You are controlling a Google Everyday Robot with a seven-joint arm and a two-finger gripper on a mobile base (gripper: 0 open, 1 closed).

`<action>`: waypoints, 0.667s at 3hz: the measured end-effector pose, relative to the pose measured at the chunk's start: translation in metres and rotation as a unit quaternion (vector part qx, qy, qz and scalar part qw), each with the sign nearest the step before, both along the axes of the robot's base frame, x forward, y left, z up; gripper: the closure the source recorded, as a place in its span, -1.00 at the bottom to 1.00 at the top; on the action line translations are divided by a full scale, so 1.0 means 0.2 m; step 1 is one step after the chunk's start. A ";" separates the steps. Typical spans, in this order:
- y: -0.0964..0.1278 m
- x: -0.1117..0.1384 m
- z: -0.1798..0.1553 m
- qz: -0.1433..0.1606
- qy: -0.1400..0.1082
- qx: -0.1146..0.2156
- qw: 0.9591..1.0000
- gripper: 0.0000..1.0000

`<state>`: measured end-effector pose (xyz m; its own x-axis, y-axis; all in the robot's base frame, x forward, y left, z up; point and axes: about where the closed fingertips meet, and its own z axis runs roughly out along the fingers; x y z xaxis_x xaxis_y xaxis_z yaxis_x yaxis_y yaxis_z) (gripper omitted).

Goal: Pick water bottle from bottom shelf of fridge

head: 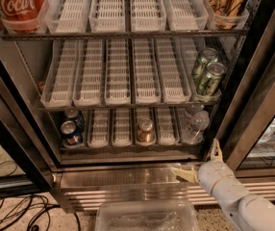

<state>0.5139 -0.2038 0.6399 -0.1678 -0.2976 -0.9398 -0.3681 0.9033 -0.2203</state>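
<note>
Clear plastic, the water bottle (195,125) stands untouched at the bottom shelf's (128,149) right end. The gripper (201,160) hovers just below it, spread wide and empty, with nothing grasped yet.

White robot arm (245,206) with cream gripper (195,156), low at right of view.
Arm: smooth rounded off-white segments, faint seam band at the wrist. Jaws: thin, pale yellow, tapered to points, spread wide apart.

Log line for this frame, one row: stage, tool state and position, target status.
stage: pre-grasp | tool: open, empty, low before fridge, below-right of water bottle | target: untouched, rightmost lane, bottom shelf
</note>
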 end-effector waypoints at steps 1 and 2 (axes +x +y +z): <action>0.00 0.00 0.00 0.000 0.000 0.000 1.000 -1.00; 0.01 0.03 -0.03 -0.010 -0.013 0.007 1.000 -1.00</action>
<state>0.5200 -0.2008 0.6334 -0.1492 -0.2811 -0.9480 -0.3441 0.9136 -0.2167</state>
